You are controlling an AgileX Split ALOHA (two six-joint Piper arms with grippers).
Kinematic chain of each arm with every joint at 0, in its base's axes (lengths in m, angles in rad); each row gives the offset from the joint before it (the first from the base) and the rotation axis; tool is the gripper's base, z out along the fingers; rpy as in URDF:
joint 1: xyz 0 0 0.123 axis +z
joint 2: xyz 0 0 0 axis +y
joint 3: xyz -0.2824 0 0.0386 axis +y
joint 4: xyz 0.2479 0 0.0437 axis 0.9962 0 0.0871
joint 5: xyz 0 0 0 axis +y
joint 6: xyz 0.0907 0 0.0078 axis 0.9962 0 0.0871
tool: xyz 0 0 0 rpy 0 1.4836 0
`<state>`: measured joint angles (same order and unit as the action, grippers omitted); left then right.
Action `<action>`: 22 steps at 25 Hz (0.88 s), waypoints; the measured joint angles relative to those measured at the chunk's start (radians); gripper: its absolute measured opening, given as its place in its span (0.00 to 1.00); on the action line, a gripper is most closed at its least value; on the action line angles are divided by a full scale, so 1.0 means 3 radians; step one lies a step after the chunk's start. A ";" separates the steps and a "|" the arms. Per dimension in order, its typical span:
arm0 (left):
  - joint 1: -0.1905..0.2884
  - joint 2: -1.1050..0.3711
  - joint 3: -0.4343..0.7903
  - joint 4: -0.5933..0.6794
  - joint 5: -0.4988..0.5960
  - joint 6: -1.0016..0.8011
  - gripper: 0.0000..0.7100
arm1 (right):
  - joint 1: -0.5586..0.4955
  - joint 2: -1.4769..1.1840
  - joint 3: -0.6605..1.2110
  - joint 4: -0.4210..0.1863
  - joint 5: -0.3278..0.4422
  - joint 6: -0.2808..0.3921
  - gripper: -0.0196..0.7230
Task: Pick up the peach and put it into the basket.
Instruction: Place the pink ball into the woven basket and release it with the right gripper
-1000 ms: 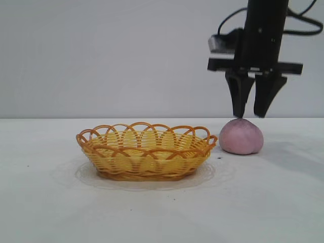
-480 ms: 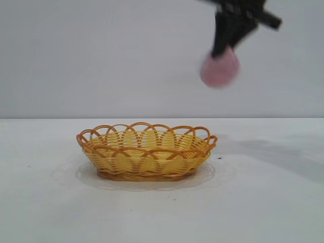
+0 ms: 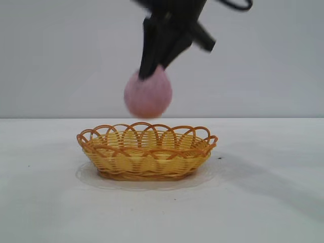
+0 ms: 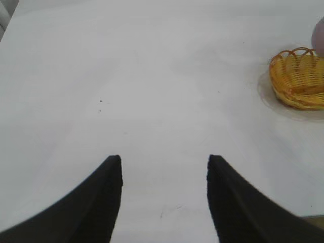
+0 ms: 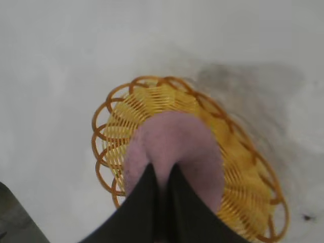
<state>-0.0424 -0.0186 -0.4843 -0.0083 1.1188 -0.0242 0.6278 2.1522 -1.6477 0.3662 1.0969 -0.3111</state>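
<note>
- The right gripper (image 3: 154, 68) is clenched on the peach (image 3: 148, 95), its two black fingers pinching the fruit's top so that the fruit hangs below them.
- The peach is in the air directly above the basket (image 3: 147, 152), clear of the scalloped rim and touching nothing but the fingers; it is held this high, I judge, so it can pass over the looped rim without knocking the light basket.
- In the right wrist view the peach (image 5: 174, 157) covers the yellow woven floor of the basket (image 5: 109, 136), roughly over the middle of the oval.
- The narrow pinch on a rounded, matte fruit looks like a slight hold; lowering it closer to the basket before letting go would lessen the chance of a bounce out.
- The left gripper (image 4: 164, 169) is released, fingers spread, idle over bare table (image 4: 152, 76) well away from the basket (image 4: 298, 78).
- The carry looks nearly finished; the lowering and release are not yet done.
</note>
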 joint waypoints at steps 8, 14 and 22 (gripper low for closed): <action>0.0000 0.0000 0.0000 0.0000 0.0000 0.0000 0.47 | 0.0000 0.0000 0.0000 -0.0065 0.0036 0.0118 0.46; 0.0000 0.0000 0.0000 0.0000 0.0000 0.0000 0.47 | -0.0023 -0.0414 0.0000 -0.0151 -0.0135 0.0198 0.64; 0.0000 0.0000 0.0000 0.0000 0.0000 0.0000 0.47 | -0.1051 -0.0650 -0.0014 -0.1350 -0.0553 0.1257 0.68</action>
<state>-0.0424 -0.0186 -0.4843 -0.0083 1.1188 -0.0242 0.3124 1.9571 -1.6519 -0.0387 0.9310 0.0660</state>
